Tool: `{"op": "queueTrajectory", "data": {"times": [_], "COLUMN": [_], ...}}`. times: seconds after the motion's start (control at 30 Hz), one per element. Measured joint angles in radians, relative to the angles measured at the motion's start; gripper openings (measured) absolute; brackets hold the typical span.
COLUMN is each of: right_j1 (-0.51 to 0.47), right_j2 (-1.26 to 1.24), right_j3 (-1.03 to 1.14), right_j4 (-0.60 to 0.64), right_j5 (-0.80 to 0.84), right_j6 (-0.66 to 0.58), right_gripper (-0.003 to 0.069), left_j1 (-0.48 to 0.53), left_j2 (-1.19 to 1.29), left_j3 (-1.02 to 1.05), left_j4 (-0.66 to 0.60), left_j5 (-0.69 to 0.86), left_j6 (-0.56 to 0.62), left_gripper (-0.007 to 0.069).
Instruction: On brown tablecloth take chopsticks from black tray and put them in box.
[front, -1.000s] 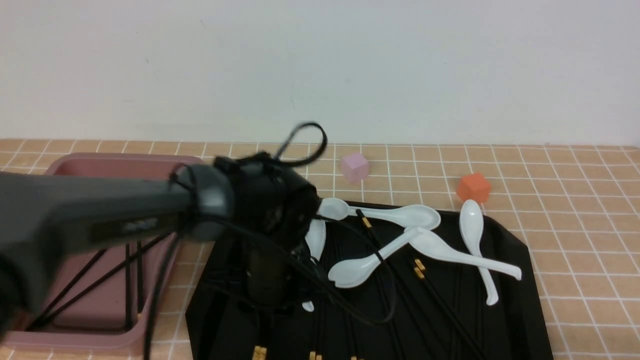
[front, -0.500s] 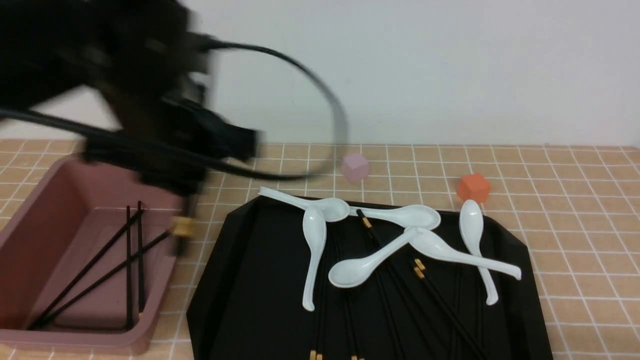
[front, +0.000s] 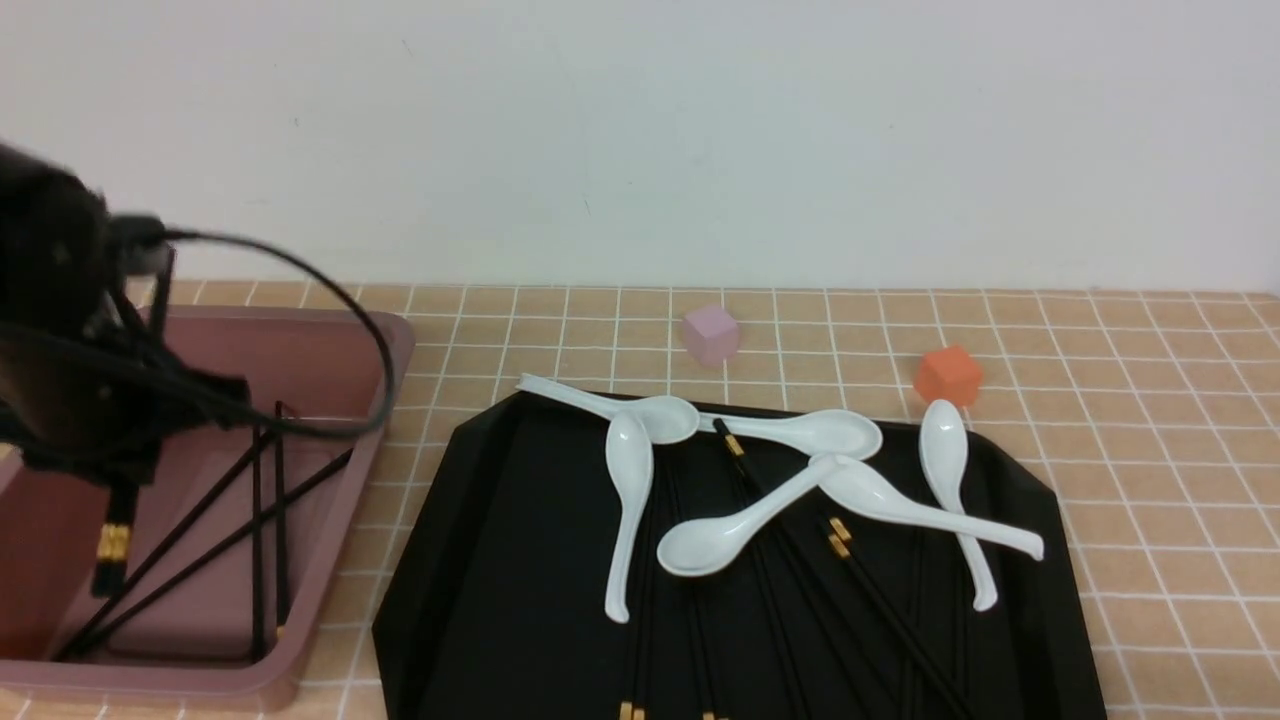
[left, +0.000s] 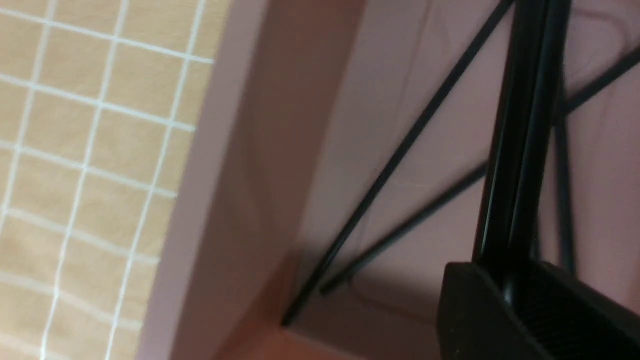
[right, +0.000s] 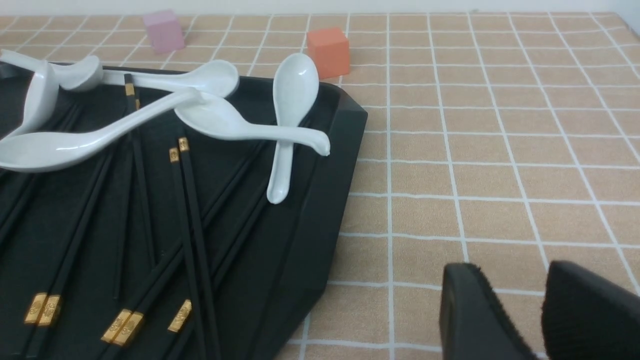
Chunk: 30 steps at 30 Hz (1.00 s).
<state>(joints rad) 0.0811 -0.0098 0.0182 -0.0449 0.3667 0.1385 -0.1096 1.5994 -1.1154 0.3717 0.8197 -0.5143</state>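
In the box, crossed chopsticks, on the black tray, spoons

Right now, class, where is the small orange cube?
In the front view the orange cube sits on the brown tablecloth on the robot's right, just beyond the far right corner of the black tray, close to the bowl of a white spoon.

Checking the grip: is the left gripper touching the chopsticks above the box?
Touching. Left wrist view shows the chopsticks clamped in the left gripper.
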Motion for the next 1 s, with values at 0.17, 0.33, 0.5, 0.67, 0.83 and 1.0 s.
{"op": "queueTrajectory", "data": {"times": [0.17, 0.33, 0.5, 0.67, 0.83, 1.0], "right_j1": [0.0, 0.0, 0.0, 0.0, 0.0, 0.0], "right_j2": [0.0, 0.0, 0.0, 0.0, 0.0, 0.0], "right_j3": [0.0, 0.0, 0.0, 0.0, 0.0, 0.0], "right_j4": [0.0, 0.0, 0.0, 0.0, 0.0, 0.0], "right_j5": [0.0, 0.0, 0.0, 0.0, 0.0, 0.0], "right_j6": [0.0, 0.0, 0.0, 0.0, 0.0, 0.0], "right_gripper": [0.024, 0.024, 0.024, 0.024, 0.024, 0.024], "left_j1": [0.0, 0.0, 0.0, -0.02, -0.088, -0.178], "left_j2": [0.078, 0.104, 0.078, -0.009, -0.166, -0.388], "left_j3": [0.013, 0.012, -0.017, -0.03, -0.015, 0.106], "left_j4": [0.02, 0.019, 0.009, 0.003, -0.028, -0.121], "left_j5": [-0.064, -0.067, 0.016, 0.072, 0.132, 0.128], "left_j6": [0.0, 0.0, 0.0, 0.007, 0.025, 0.027], "left_gripper": [0.0127, 0.0252, 0.0337, 0.0209, -0.0013, -0.0013]}}
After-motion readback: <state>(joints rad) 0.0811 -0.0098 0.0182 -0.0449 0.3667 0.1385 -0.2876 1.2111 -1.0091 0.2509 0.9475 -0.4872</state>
